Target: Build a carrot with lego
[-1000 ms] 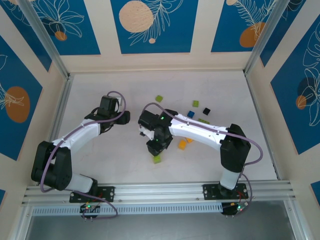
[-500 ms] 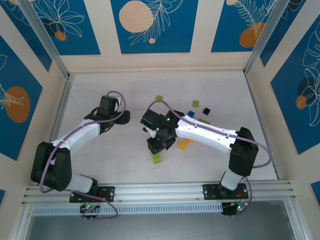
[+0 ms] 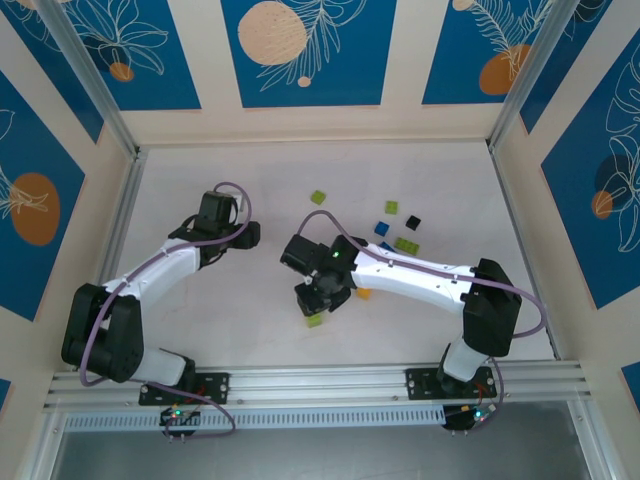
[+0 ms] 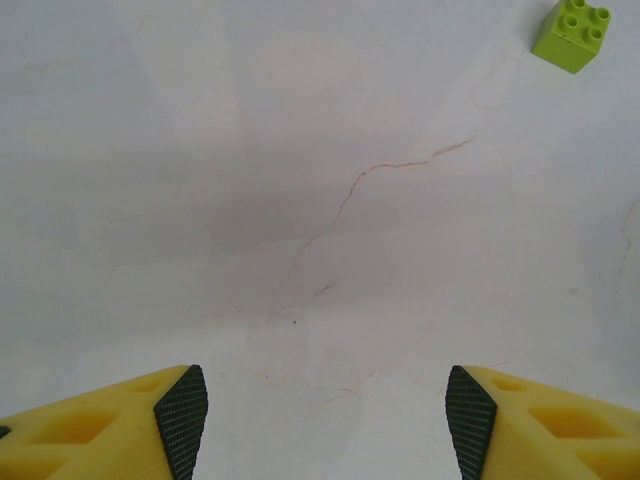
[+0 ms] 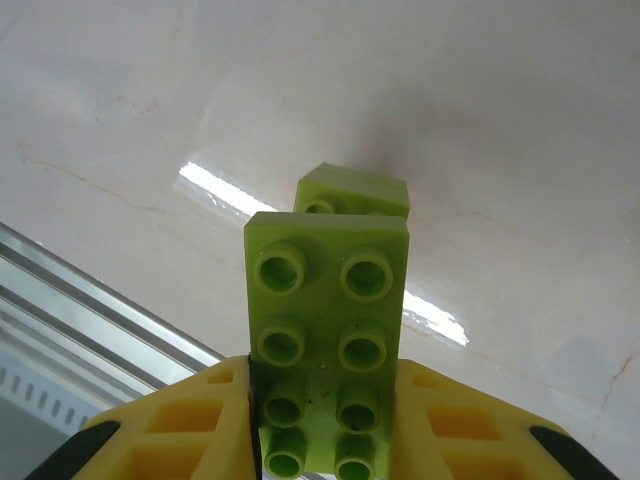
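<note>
A long lime green brick (image 5: pixel 325 300), two studs wide and four long, is clamped in the right claw (image 5: pixel 325 410). Its studs face the wrist camera and its far end juts out over the tabletop (image 3: pixel 200 180). Just beyond it a small lime brick (image 5: pixel 352 192) lies on the tabletop. Farther back, loose and apart, lie a lime cube (image 3: pixel 318 197) with its studs up, a blue brick (image 3: pixel 391 208), a second blue brick (image 3: pixel 380 228), a black brick (image 3: pixel 413 221), a flat lime brick (image 3: pixel 406 243) and a partly hidden orange brick (image 3: pixel 363 293).

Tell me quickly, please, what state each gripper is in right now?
Left gripper: open, holding nothing.
Right gripper: shut on a lime green brick.
</note>
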Controlling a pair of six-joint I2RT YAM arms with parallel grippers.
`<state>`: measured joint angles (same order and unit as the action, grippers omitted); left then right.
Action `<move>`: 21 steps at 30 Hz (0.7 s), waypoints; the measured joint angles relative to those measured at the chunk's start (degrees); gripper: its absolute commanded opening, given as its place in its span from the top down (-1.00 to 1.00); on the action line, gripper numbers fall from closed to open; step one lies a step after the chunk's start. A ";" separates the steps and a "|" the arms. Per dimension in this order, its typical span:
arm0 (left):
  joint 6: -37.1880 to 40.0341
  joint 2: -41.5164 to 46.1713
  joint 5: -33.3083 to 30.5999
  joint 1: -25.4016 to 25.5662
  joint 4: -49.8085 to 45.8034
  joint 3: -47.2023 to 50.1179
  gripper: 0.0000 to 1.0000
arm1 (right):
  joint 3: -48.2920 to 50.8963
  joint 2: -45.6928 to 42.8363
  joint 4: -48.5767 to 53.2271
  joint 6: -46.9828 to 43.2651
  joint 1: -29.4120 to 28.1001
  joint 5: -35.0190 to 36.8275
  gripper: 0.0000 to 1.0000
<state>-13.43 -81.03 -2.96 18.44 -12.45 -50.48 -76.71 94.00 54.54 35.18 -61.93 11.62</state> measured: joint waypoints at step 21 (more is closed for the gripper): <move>0.02 0.00 -0.02 0.00 0.04 0.61 -0.35 | 0.00 0.31 -0.76 1.53 -0.50 0.17 0.38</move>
<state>-13.41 -81.03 -2.98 18.44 -12.40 -49.87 -76.71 94.30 53.78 36.71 -62.43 11.79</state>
